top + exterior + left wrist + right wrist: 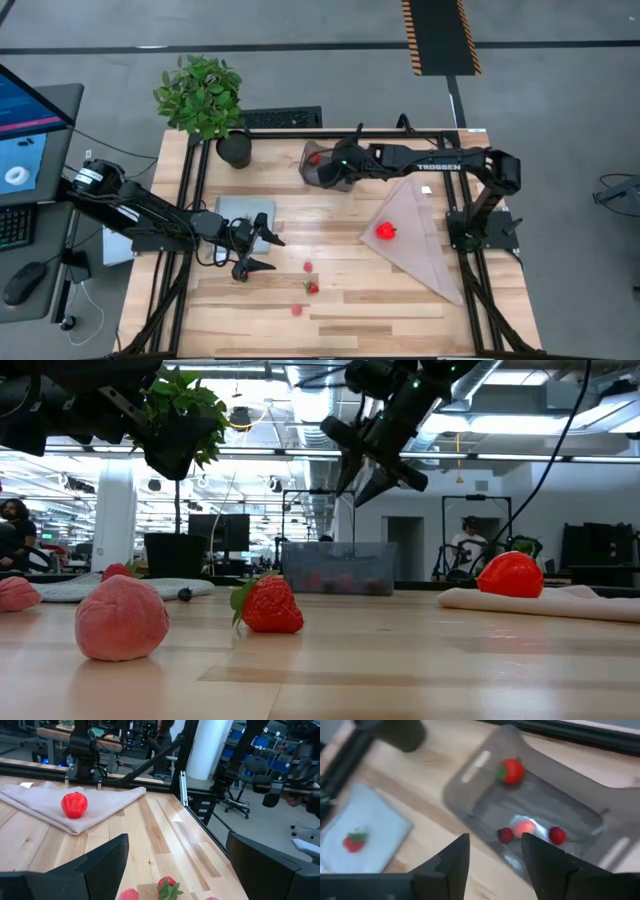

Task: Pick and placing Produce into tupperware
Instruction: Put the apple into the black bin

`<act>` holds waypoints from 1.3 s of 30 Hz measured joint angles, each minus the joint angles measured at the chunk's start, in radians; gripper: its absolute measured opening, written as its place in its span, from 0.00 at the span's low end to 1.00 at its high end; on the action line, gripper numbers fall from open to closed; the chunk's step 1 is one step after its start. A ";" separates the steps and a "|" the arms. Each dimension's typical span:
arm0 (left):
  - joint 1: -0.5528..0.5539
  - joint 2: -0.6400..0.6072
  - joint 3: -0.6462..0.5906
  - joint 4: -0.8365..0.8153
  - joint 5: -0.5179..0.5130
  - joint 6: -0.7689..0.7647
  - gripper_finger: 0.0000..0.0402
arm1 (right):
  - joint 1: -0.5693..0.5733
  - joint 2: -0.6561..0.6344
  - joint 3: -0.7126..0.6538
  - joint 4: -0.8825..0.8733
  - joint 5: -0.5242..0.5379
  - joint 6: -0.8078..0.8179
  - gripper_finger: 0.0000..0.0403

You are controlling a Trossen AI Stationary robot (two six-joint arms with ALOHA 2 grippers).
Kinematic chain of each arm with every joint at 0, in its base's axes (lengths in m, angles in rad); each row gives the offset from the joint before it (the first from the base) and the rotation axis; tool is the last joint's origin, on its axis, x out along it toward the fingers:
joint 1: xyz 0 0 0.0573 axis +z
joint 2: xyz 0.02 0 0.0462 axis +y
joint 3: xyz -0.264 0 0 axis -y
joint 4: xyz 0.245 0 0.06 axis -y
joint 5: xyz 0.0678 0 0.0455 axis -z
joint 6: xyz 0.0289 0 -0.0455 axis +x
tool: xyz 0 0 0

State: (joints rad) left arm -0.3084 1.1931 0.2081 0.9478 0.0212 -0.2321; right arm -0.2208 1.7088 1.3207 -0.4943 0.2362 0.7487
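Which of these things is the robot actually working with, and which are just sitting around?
Job: tupperware, strawberries on the table, red fruit on the cloth, right gripper above the tub, left gripper.
Just lying about: potted plant, cloth, blue-grey mat.

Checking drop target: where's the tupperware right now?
High view: the tupperware sits at the table's far edge, centre, right of the plant pot, directly under the right gripper.

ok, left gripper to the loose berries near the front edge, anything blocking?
Nothing visible. The left gripper is open over bare wood, and the strawberry and pink pieces lie beyond it with only table between. The right gripper hovers over the tupperware.
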 joint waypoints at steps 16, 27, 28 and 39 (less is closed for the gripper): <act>0.000 0.000 0.000 -0.019 -0.003 -0.010 0.80 | 0.184 -0.116 0.000 -0.157 0.001 0.015 0.53; -0.013 0.000 0.000 -0.012 -0.010 -0.019 0.80 | 0.393 -0.196 0.000 -0.570 0.025 0.401 0.51; -0.013 0.000 0.000 -0.010 -0.010 -0.019 0.80 | 0.415 -0.197 0.000 -0.587 0.024 0.421 0.50; -0.013 0.000 0.000 -0.008 -0.036 -0.022 0.80 | 0.547 -0.200 0.000 -0.577 0.030 0.498 0.59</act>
State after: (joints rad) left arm -0.3218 1.1934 0.2085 0.9394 -0.0147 -0.2543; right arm 0.3259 1.5089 1.3205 -1.0713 0.2661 1.2470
